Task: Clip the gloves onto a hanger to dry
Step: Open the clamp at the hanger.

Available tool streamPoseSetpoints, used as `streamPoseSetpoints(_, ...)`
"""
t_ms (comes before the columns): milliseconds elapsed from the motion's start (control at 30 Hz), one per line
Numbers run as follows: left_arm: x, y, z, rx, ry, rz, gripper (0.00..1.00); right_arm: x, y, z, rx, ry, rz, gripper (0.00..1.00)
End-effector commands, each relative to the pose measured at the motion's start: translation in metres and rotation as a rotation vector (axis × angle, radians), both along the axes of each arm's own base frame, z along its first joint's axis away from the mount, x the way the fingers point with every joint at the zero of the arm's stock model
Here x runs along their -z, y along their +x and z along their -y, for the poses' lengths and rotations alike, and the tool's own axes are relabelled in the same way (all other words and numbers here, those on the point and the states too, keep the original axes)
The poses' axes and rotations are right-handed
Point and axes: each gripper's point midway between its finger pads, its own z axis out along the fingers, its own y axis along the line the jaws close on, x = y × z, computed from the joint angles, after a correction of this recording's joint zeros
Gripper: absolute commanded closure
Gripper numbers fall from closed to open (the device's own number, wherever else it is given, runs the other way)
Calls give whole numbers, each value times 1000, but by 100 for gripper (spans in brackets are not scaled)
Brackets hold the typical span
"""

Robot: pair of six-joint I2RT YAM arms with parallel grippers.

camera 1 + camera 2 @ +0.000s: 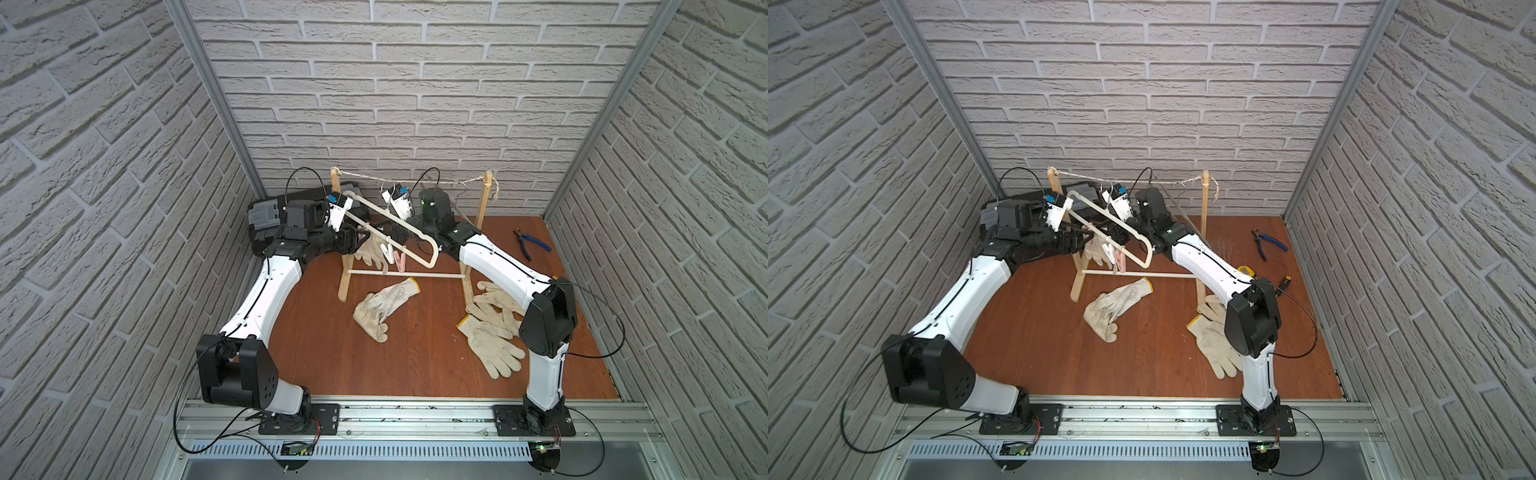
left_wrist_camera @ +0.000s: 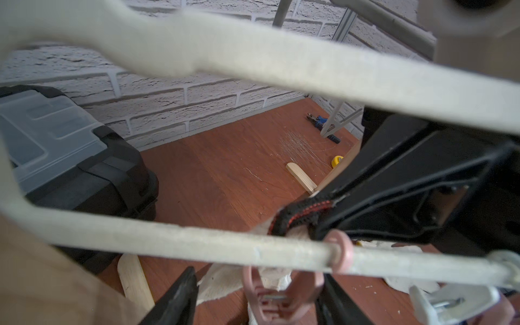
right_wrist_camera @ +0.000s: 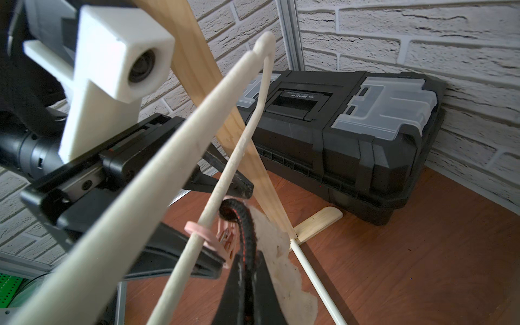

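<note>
A cream plastic hanger (image 1: 415, 239) hangs tilted from the string of a wooden rack (image 1: 484, 216). Pink clip (image 2: 281, 295) and white clip (image 2: 450, 301) dangle from its lower bar. My left gripper (image 2: 259, 275) is open, its black fingers (image 2: 177, 295) standing either side of the pink clip. My right gripper (image 3: 244, 287) is shut on the black, red-stitched cuff (image 3: 239, 222) of an off-white glove (image 3: 281, 259), held just beside that clip. In both top views this glove (image 1: 371, 249) droops below the hanger. More gloves lie on the table (image 1: 386, 305) (image 1: 490, 336).
A black toolbox (image 1: 270, 216) with clear lid trays sits in the back left corner. Blue-handled pliers (image 1: 532, 243) lie at the back right. A yellow object (image 1: 1246, 271) and a screwdriver (image 1: 1285, 282) lie beside the right arm. Brick walls close in three sides.
</note>
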Motion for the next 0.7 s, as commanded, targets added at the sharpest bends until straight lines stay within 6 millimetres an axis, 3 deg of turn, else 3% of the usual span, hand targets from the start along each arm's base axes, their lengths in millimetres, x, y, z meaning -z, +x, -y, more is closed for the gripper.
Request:
streamPoseSetpoints(0, -17, 1, 9, 43, -20, 45, 41, -37, -12, 6, -17, 39, 72, 97)
streamPoseSetpoints(267, -22, 2, 16, 76, -31, 60, 63, -33, -12, 8, -14, 18, 69, 97)
streamPoseSetpoints(567, -15, -1, 18, 105, -27, 48, 78, -27, -11, 14, 5, -24, 73, 97)
streamPoseSetpoints(667, -14, -2, 19, 117, -31, 43, 87, -19, -12, 21, 5, -65, 74, 97)
